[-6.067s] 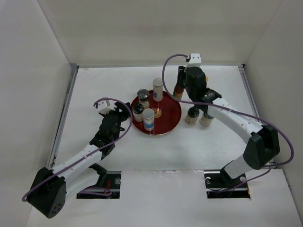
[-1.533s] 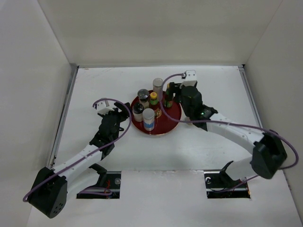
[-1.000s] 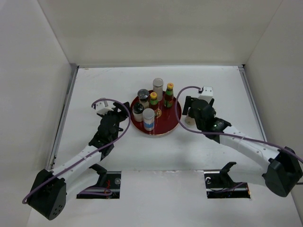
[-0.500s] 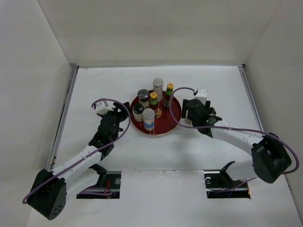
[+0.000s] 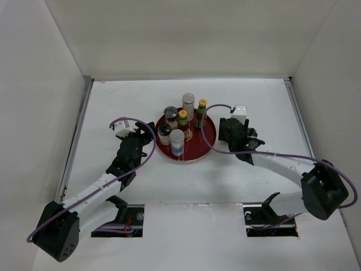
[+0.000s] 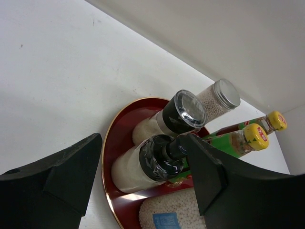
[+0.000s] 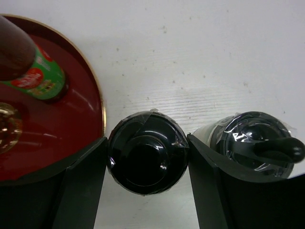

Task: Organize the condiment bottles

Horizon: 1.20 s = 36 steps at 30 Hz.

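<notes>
Six condiment bottles stand on the round red tray point(image 5: 210, 137): two slim dark bottles with yellow caps point(image 5: 201, 111) point(image 5: 183, 119), a grey-capped shaker point(image 5: 188, 105), two black-capped shakers point(image 5: 170, 116) point(image 5: 164, 133) and a white blue-labelled jar point(image 5: 177, 141). My right gripper point(image 5: 230, 140) point(image 7: 147, 143) is closed on the cap of a black-capped shaker point(image 7: 147, 160) just right of the tray. A second black-capped shaker point(image 7: 257, 143) stands just outside its right finger. My left gripper point(image 5: 141, 135) point(image 6: 142, 138) is open and empty, left of the tray.
In the left wrist view the tray rim point(image 6: 112, 157) lies between the fingers, with the shakers point(image 6: 157, 160) and yellow caps point(image 6: 257, 136) behind. White walls close the table at the back and sides. The tray edge point(image 7: 101, 112) is close to my right gripper's left finger.
My right gripper carried a yellow-capped bottle onto the tray, let go, then moved right and down over the shaker beside the tray. The left arm has not moved.
</notes>
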Available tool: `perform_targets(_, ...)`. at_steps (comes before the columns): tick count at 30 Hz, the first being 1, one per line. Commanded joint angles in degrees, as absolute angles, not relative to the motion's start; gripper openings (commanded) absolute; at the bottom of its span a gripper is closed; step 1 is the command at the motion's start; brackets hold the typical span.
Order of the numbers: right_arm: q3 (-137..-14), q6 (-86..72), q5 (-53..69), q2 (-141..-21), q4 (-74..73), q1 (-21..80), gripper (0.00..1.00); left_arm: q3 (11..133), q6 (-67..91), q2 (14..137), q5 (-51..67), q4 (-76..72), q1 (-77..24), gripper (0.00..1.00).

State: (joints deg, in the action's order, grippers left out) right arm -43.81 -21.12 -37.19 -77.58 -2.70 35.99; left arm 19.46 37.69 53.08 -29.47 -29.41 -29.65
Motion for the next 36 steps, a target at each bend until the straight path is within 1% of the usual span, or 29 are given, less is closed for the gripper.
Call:
perform_targets(1,-47.7,-18.8,-40.7,-72.4,2.3,39.3,0.52,19.2,38.1,52.9,-28.9,-32.3,-29.4,0.7)
perform_targets(5,-50.6,-18.1,-39.3,-73.6,2.9,44.5,0.52,19.2,38.1,53.1,-28.9,-32.3,-29.6,0.7)
perform_targets(10,-54.0,-19.2,-36.7,-79.6,5.1,50.0,0.52,19.1,38.1,53.4,-28.9,-32.3,-29.6,0.7)
perform_targets(18,-54.7,-20.3,-34.9,-88.0,10.8,54.1,0.56,19.0,38.1,52.6,-28.9,-32.3,-29.6,0.7)
perform_targets(20,-54.8,-21.4,-34.9,-89.2,10.7,54.7,0.61,19.2,38.1,52.7,-28.9,-32.3,-29.5,0.7)
perform_targets(22,-54.8,-21.9,-34.5,-89.4,10.5,55.1,0.73,19.0,38.1,52.8,-28.9,-32.2,-29.6,0.7)
perform_targets(23,-54.6,-21.8,-34.7,-89.0,10.5,55.2,0.8,19.0,38.1,52.7,-28.9,-32.3,-29.6,0.7)
perform_targets(24,-54.2,-21.7,-35.1,-88.3,10.5,55.2,0.85,19.0,38.1,52.6,-28.9,-32.3,-29.6,0.7)
perform_targets(28,-52.4,-21.9,-35.2,-83.3,9.1,54.7,0.94,19.1,38.1,52.9,-28.9,-32.2,-29.6,0.7)
perform_targets(32,-48.9,-22.3,-36.6,-75.9,7.5,51.3,0.94,19.1,38.1,52.0,-28.9,-32.1,-29.5,0.7)
perform_targets(36,-44.5,-22.9,-39.4,-68.3,5.1,43.8,0.93,18.9,38.1,51.8,-28.9,-31.9,-29.7,0.7)
